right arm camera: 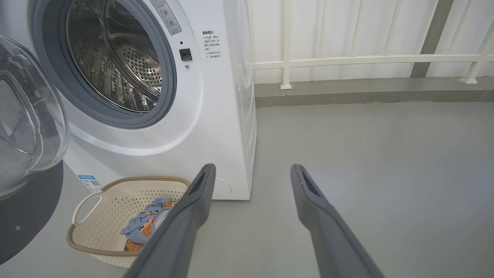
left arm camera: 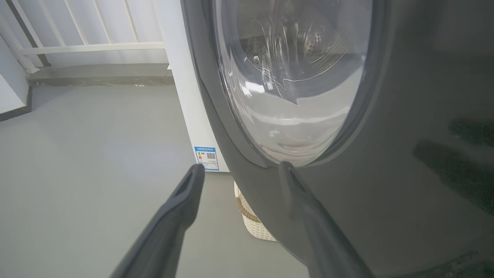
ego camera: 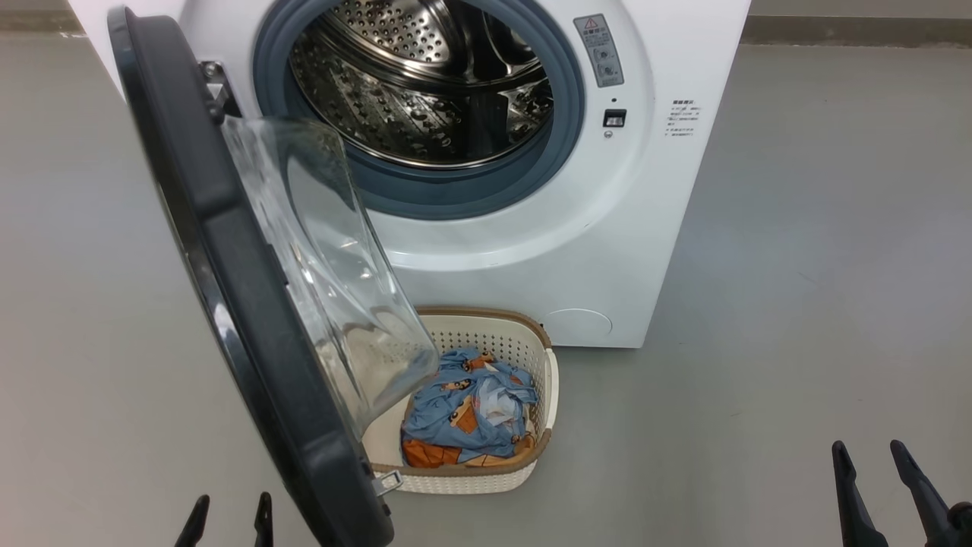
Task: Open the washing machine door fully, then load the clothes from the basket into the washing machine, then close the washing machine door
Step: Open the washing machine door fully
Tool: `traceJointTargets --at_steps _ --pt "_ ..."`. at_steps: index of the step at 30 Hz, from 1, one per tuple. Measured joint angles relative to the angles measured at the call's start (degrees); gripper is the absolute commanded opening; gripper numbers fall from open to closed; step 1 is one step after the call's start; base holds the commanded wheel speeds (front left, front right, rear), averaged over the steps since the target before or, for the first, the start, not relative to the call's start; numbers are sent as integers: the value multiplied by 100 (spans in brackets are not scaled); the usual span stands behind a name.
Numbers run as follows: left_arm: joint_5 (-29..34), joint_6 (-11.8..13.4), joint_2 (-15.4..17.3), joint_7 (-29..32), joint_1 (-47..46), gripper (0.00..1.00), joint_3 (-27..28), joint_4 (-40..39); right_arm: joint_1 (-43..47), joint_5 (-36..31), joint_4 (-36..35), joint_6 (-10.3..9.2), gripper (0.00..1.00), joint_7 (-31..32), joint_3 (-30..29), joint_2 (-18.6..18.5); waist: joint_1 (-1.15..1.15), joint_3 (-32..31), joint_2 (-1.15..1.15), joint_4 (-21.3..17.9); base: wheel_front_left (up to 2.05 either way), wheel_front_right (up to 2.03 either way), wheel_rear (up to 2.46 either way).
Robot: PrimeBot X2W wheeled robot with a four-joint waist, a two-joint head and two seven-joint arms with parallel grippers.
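Observation:
The white washing machine (ego camera: 592,228) stands ahead with its steel drum bare. Its black door (ego camera: 228,289) hangs swung out toward me, the clear glass bowl facing right over the basket. The cream basket (ego camera: 524,342) sits on the floor before the machine and holds the light blue and orange clothes (ego camera: 467,418). My left gripper (ego camera: 229,507) is open at the bottom left, just left of the door's lower edge. In the left wrist view the door (left arm camera: 405,154) looms close, the left gripper (left arm camera: 241,166) open before its outer face. My right gripper (ego camera: 872,450) is open at the lower right, well right of the basket (right arm camera: 112,200).
Grey floor (ego camera: 797,319) spreads to both sides of the machine. A white railing (right arm camera: 347,60) on a low concrete curb runs behind it. A blue label sticker (left arm camera: 207,157) sits on the machine's lower front.

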Motion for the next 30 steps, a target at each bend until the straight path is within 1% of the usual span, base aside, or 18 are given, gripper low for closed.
traceJointTargets --at_steps 24,26,27,30 --pt "0 -5 0 0 0 100 12 -100 -2 -38 91 0 100 0 -5 -1 0 -30 0 138 0 0 0" --pt "-2 -9 0 0 0 75 21 -96 -2 -38 91 0 100 0 -1 -1 0 -30 0 146 0 0 0" --pt "-4 -34 0 0 0 0 29 -96 -2 -38 91 -1 100 0 1 -1 0 -30 0 149 0 0 0" --pt "-64 -56 0 0 0 0 68 -90 -2 -38 90 0 100 0 2 0 0 -27 0 162 0 0 0"
